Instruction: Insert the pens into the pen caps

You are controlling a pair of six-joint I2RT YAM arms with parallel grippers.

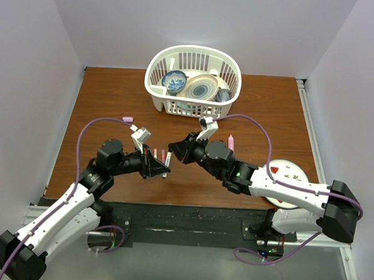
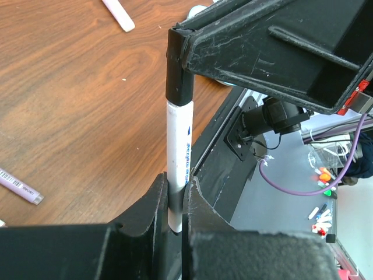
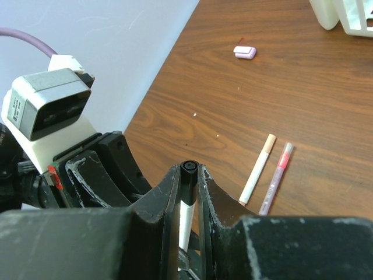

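Observation:
My left gripper (image 2: 176,201) is shut on the white barrel of the white pen (image 2: 178,146). The black cap (image 2: 179,76) sits over that pen's far end. My right gripper (image 3: 187,175) is shut on this black cap (image 3: 187,175), and its fingers (image 2: 233,52) show in the left wrist view. In the top view the two grippers, left (image 1: 161,170) and right (image 1: 176,149), meet above the table's middle. Two more pens lie side by side on the wood: a white one (image 3: 256,169) and a pink one (image 3: 276,178). A pink highlighter (image 1: 231,141) lies right of the right gripper. A lilac cap (image 3: 245,52) lies apart.
A white basket (image 1: 157,66) with bowls and plates stands at the back centre. A white plate (image 1: 301,173) with small bits sits at the right, under the right arm. A lilac barcoded stick (image 2: 20,188) lies on the wood at the left of the left wrist view.

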